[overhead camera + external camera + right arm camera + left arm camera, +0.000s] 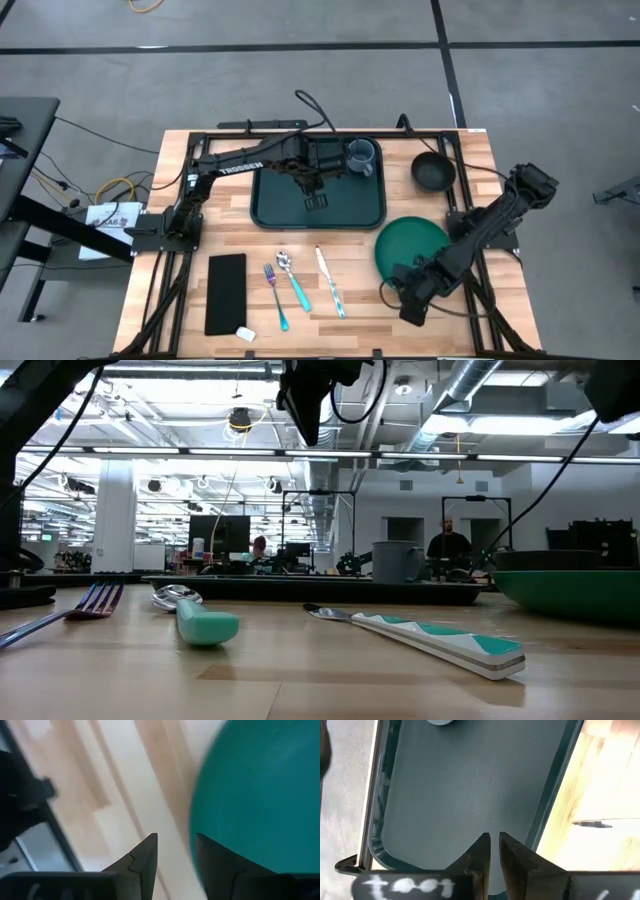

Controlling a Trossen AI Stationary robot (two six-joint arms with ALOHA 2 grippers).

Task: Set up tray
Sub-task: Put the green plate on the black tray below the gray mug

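The dark green tray (270, 205) lies at the table's far middle, with a grey cup (361, 158) standing in its far right corner. My left gripper (494, 838) hangs above the tray floor (470, 795), fingers down, a narrow gap between them and nothing in it. The round green plate (420, 240) rests flat on the table at the near right. My right gripper (176, 840) is open above the plate's near left rim (200, 810), one finger over the plate and one over the bare wood. I see no touch.
A black bowl (433, 172) sits right of the tray. Along the near side lie a black napkin (226, 292), a fork (274, 288), a teal-handled spoon (295, 283) and a knife (331, 283). People stand in the room behind the table.
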